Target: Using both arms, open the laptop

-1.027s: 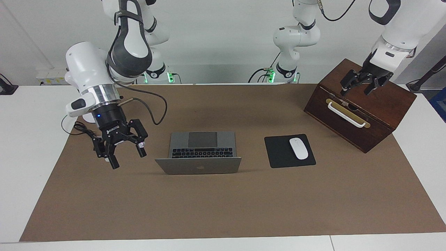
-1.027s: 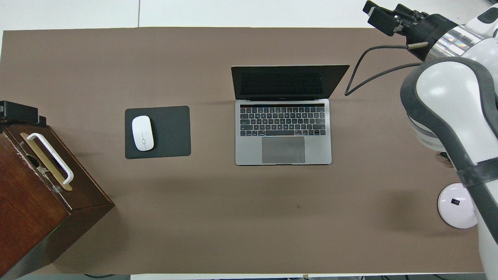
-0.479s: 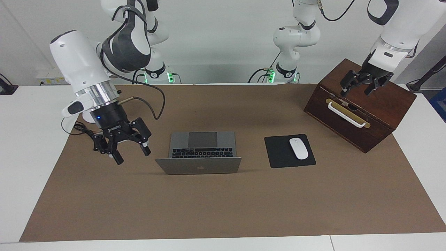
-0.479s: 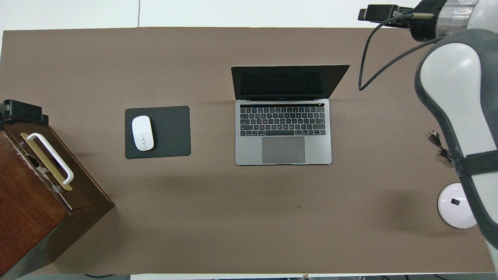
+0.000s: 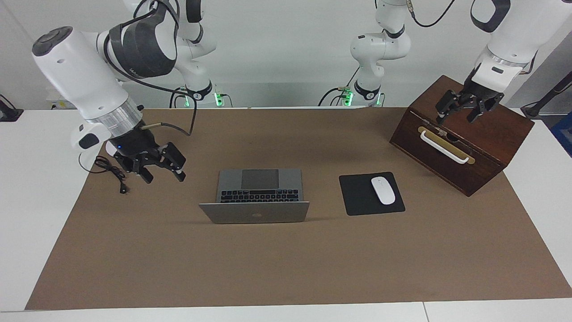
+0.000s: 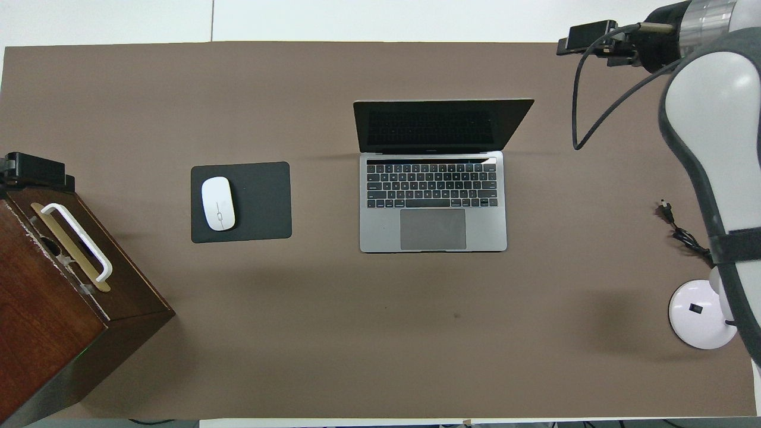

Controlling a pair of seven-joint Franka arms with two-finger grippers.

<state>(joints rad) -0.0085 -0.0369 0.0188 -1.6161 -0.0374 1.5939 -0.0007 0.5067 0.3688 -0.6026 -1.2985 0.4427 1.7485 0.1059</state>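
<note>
Open mat surrounds laptop; mouse pad beside.

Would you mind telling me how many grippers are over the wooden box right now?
1: the left gripper hangs open above the wooden box. The right gripper is up over the brown mat, toward the right arm's end, beside the laptop.

surface: white table | cover: brown mat | on mat: open laptop; black mouse pad; wooden box; black cable

wooden box: cut by overhead edge | left gripper: mostly cut there
</note>
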